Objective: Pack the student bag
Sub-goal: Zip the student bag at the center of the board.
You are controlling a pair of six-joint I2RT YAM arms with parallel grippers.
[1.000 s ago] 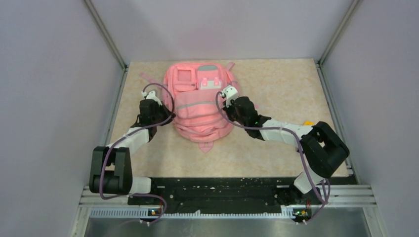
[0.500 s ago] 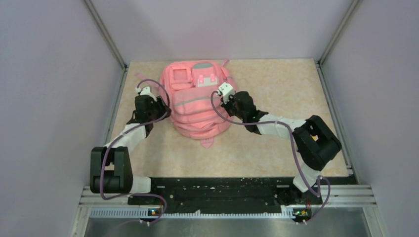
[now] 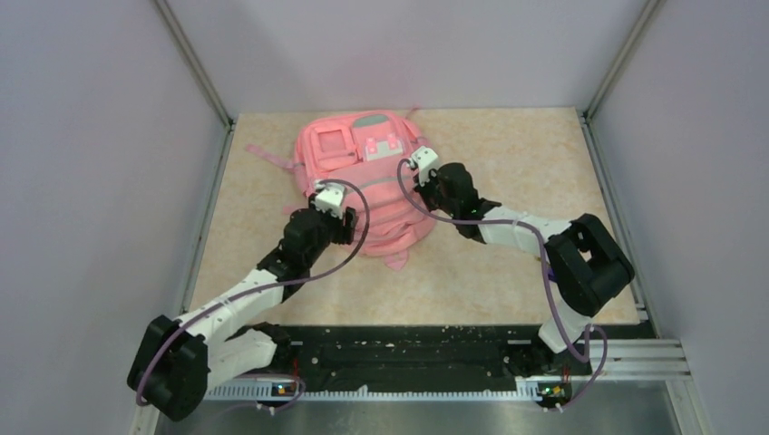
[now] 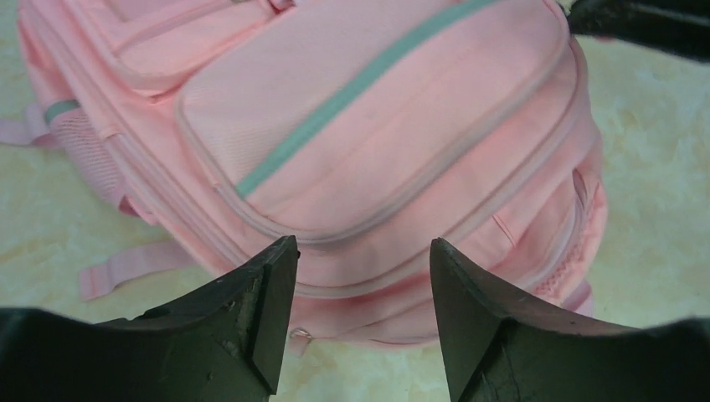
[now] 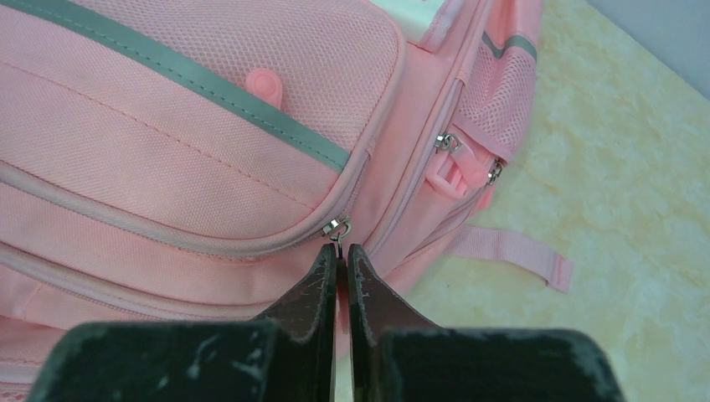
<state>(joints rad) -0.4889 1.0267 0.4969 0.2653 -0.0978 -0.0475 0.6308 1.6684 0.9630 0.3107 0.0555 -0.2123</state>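
The bag [image 3: 358, 172] lies flat on the table [image 3: 517, 263] with its front up, and a gripper sits at each side of it. The left gripper [image 4: 360, 251] is released: its fingers [image 4: 264, 293] stand well apart with nothing between them, and the bag's near edge shows across the gap just below and ahead of the tips. Straight beyond the tips is the front pocket [image 4: 377, 109]. Its grey-green stripe [image 4: 352, 92] runs diagonally from just past the left-hand finger to the far right. A strap [image 4: 126, 268] lies on the table to the outside of that finger, near its tip. The right gripper [image 5: 339, 255] is clenched, its two fingers pressed almost together. The pocket's metal zip pull [image 5: 336, 228] hangs straight into the tips and is pinched there, right at the pocket's corner. From these fingers the pocket spreads ahead and to the left, and the stripe crosses it well beyond the tips. Ahead and to the right of the tips is the bag's side, with mesh and two more zip sliders [image 5: 448, 142]. Another strap [image 5: 511, 251] lies on the table to the right of the fingers, level with the tips but clear of them.
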